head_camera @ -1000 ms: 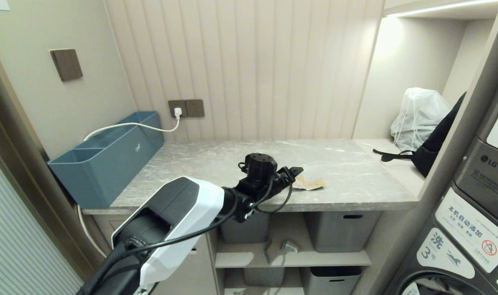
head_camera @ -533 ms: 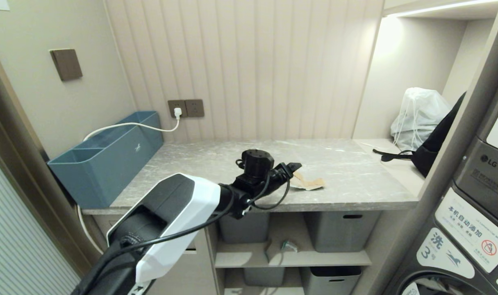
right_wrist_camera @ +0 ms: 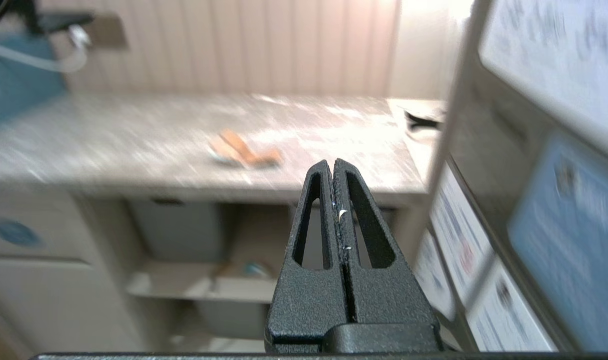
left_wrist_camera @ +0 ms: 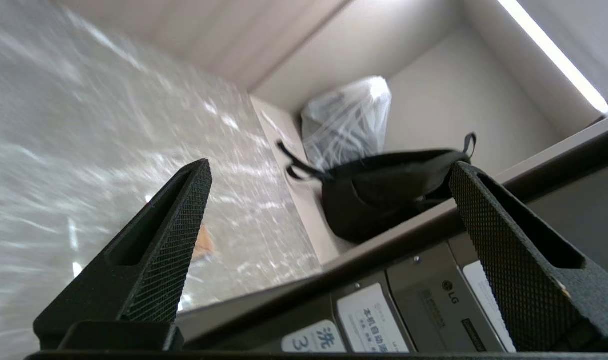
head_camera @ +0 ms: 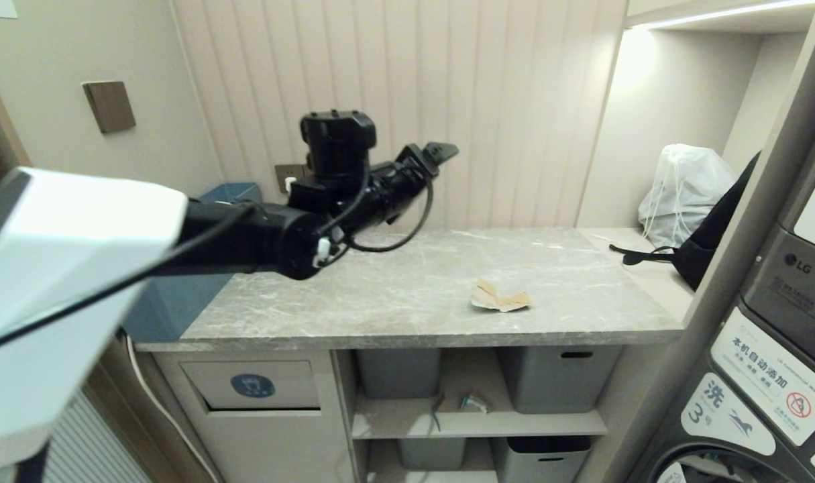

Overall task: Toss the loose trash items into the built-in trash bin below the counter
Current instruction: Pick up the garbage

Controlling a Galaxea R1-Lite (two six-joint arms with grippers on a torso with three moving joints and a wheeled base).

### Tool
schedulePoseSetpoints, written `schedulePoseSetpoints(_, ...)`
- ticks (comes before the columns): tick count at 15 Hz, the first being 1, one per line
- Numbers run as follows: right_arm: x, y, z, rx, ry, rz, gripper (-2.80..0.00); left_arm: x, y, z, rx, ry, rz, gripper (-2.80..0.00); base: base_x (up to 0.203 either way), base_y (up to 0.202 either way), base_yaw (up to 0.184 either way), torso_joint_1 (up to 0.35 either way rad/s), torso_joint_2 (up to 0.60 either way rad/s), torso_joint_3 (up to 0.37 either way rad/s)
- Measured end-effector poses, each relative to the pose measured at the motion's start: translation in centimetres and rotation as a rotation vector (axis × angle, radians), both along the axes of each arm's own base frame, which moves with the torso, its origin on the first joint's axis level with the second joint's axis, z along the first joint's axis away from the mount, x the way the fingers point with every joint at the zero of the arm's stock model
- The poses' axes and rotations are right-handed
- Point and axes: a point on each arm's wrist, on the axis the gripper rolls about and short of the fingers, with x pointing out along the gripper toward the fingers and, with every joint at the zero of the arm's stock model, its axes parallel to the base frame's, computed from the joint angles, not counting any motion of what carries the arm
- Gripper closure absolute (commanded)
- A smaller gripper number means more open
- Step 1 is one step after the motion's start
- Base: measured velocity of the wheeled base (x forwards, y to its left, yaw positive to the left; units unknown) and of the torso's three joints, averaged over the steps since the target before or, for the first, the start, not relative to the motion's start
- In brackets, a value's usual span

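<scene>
Brown scrap [head_camera: 501, 297] on counter [head_camera: 394, 295]; right wrist: pressed-together right gripper [right_wrist_camera: 333, 167].

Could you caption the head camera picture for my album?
Left pincer open, raised above the counter, empty; a brown paper scrap lies below it.

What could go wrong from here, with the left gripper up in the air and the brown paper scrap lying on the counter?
1. The brown paper scrap lies creased on the counter; the open left gripper may slide over it instead of pinching it.
2. The scrap is near the front edge, so a push might knock it off.
3. The bin flap looks closed; a dropped scrap would miss unless it is pushed open.
</scene>
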Motion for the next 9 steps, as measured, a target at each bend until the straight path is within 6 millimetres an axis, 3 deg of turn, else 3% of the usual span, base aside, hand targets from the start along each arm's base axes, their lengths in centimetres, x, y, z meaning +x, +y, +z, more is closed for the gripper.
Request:
schedulePoseSetpoints(2, 5.3, 0.3, 5.2, 0.086, 0.094, 0.065, 0.0, -2.9, 3.9, 3.4, 0.039, -0.071, 0.046, -2.8, 0.0, 0.0, 0.0, 0.0, 0.0, 0.0)
schedulePoseSetpoints(3, 8.7, 0.8, 6.6, 0.124, 0.164, 0.103, -2.8, -4.6, 5.5, 5.0, 0.05, -0.101, 0.064, -2.8, 0.0, 0.0, 0.0, 0.0, 0.0, 0.0)
schedulePoseSetpoints(4, 12.6, 1.6, 7.4, 0.16, 0.239, 0.142, -2.8, -6.3, 7.0, 6.3, 0.062, -0.122, 0.081, -2.8, 0.0, 0.0, 0.0, 0.0, 0.0, 0.0)
schedulePoseSetpoints(6, 19.3, 4.0, 6.9, 0.205, 0.356, 0.194, -2.8, -9.1, 9.2, 8.0, 0.084, -0.142, 0.106, -2.8, 0.0, 0.0, 0.0, 0.0, 0.0, 0.0)
schedulePoseSetpoints(9, 27.4, 8.2, 3.4, 0.262, 0.469, 0.213, -2.8, -12.0, 10.9, 9.4, 0.1, -0.183, 0.134, -2.8, 0.0, 0.0, 0.0, 0.0, 0.0, 0.0)
